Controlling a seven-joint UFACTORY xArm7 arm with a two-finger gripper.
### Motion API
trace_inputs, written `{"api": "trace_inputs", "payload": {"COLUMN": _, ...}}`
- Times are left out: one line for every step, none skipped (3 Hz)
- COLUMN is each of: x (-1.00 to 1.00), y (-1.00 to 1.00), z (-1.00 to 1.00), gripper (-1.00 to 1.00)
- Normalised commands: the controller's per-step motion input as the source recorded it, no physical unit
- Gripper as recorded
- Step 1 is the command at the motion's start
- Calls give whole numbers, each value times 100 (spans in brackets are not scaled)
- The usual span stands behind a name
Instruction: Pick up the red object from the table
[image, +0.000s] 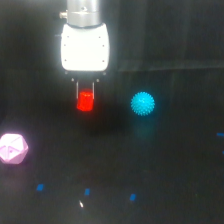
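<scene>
Red object (85, 101) sits between gripper (85, 94) fingers; no writing legible.

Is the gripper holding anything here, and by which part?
The gripper is closed on the red object, its fingers on the upper sides.

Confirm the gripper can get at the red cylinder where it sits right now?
Probably yes. The gripper hangs right over the red cylinder, with its thin fingers down either side of the cylinder's top. The cyan spiky ball and pink polyhedron sit well clear. Whether the fingers touch it is unclear.
</scene>
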Motion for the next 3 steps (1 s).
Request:
{"api": "trace_inputs", "payload": {"x": 22, "y": -19, "z": 35, "gripper": -100}}
{"api": "trace_inputs", "payload": {"x": 33, "y": -20, "z": 60, "gripper": -100}}
{"api": "trace_inputs", "payload": {"x": 6, "y": -36, "z": -100, "gripper": -93}}
